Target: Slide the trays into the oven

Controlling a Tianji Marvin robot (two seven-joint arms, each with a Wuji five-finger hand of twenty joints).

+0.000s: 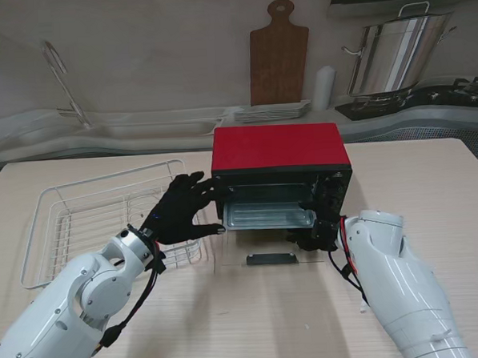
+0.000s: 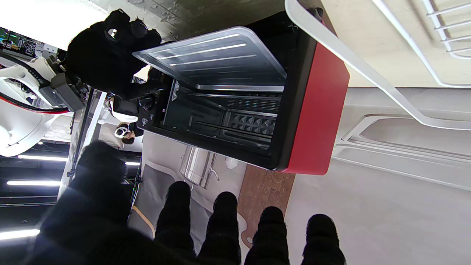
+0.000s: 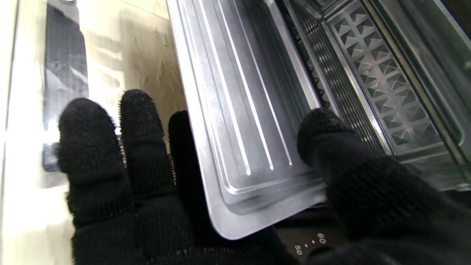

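The red oven (image 1: 279, 149) stands mid-table with its glass door (image 1: 271, 259) folded down flat toward me. A silver ribbed tray (image 1: 269, 216) sticks partway out of the oven mouth, and the left wrist view shows the tray (image 2: 217, 55) level in the opening. My right hand (image 1: 318, 227) grips its right end. In the right wrist view the thumb (image 3: 323, 129) lies on top of the tray (image 3: 239, 110) and the other fingers (image 3: 140, 121) are under its corner. My left hand (image 1: 180, 210) is open with spread fingers beside the oven's left front edge, holding nothing.
A white wire dish rack (image 1: 89, 219) sits on the table to the left, close behind my left hand. On the counter beyond stand a wooden cutting board (image 1: 278, 57), a stack of plates (image 1: 271, 111) and a steel pot (image 1: 393, 55).
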